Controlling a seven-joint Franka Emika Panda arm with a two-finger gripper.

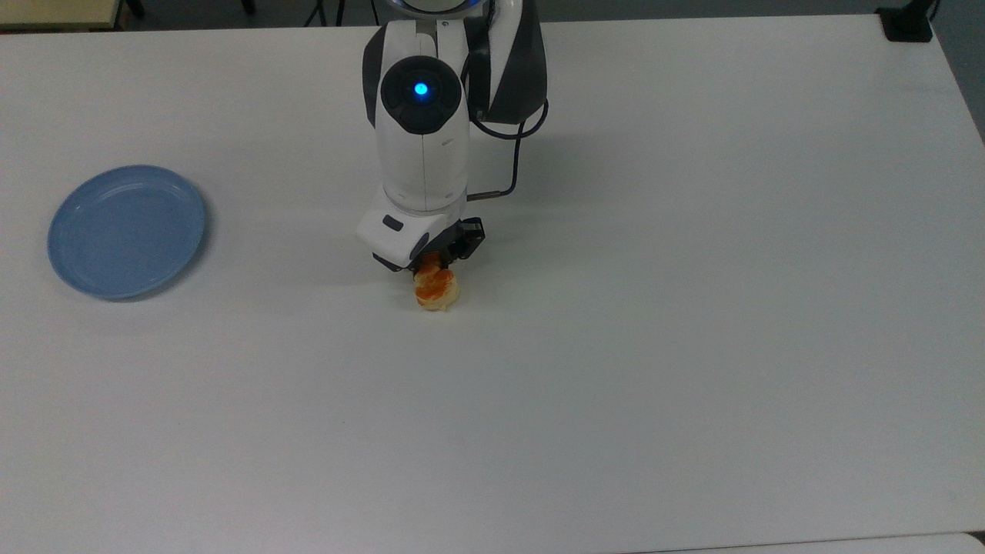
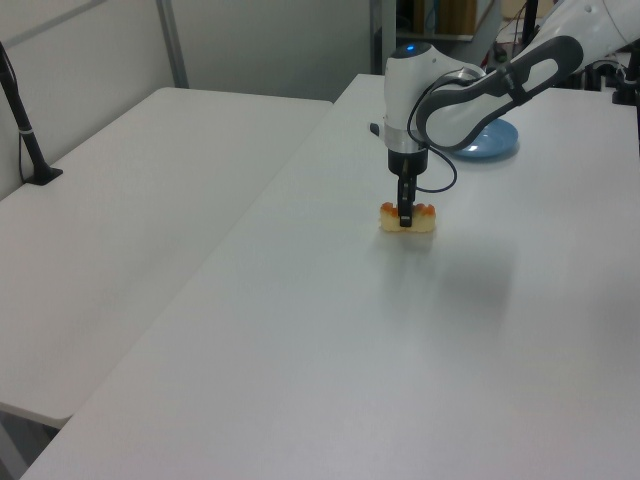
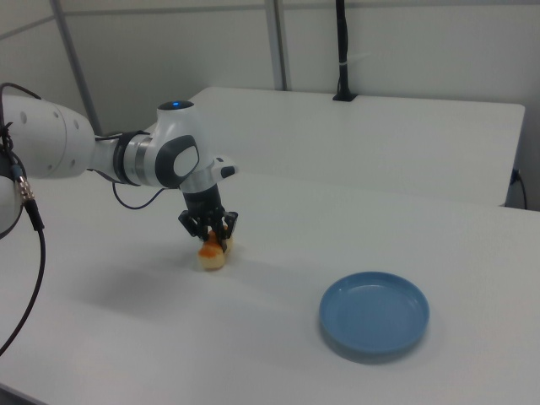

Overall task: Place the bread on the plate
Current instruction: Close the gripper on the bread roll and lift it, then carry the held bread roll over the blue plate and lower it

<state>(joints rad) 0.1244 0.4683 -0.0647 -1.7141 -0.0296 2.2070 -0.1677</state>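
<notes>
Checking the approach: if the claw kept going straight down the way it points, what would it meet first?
The bread: the claw already straddles its middle, and the white table lies right beneath.

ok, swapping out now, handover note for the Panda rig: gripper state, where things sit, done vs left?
Gripper: down at the bread, fingers either side of its middle, seemingly shut on it; grip unconfirmed.
Bread: on the white table, mid-table, not lifted.
Plate: empty, well off toward the top view's left, apart from the bread.
Done: approach and descent onto the bread.
Left: confirm the grasp, lift, carry to the plate, set down, release.
</notes>
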